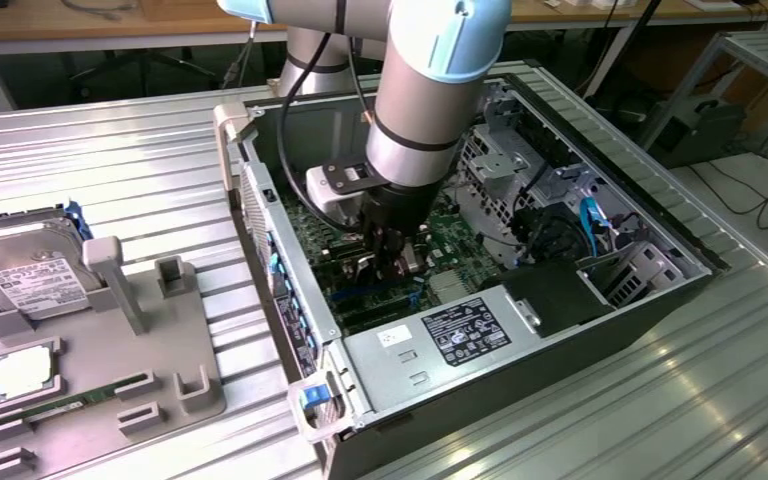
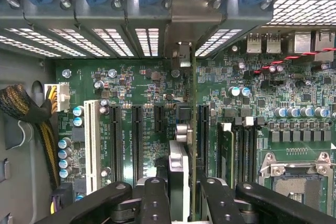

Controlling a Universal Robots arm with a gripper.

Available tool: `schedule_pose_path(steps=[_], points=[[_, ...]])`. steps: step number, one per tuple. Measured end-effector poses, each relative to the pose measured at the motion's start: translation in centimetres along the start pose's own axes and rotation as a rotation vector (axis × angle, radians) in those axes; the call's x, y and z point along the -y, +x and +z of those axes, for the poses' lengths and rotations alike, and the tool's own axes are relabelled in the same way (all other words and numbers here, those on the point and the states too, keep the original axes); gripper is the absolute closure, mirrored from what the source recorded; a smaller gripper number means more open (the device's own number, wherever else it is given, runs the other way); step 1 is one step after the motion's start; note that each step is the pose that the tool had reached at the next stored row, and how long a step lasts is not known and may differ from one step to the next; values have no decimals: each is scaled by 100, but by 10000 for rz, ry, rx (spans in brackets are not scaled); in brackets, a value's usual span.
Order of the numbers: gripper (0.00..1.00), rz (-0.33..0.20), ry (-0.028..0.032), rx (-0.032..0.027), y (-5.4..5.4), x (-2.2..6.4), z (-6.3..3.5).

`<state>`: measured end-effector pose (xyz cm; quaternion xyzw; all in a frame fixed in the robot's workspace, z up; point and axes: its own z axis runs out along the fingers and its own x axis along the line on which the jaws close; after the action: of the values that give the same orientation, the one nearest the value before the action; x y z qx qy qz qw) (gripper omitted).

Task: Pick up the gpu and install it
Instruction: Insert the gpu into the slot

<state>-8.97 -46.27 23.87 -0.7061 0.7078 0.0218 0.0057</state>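
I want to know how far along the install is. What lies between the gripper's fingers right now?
The gpu, seen edge-on in the wrist view, stands upright between the fingers over the motherboard, its metal bracket against the case's rear slots.

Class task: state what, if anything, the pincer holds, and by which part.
The pincer holds the gpu by its top edge, edge-on above the motherboard.
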Motion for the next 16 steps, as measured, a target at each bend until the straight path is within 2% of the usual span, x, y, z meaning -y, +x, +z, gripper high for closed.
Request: schedule_pose_path(steps=[16], points=[[72, -1, -1, 3, 1, 0, 34]])
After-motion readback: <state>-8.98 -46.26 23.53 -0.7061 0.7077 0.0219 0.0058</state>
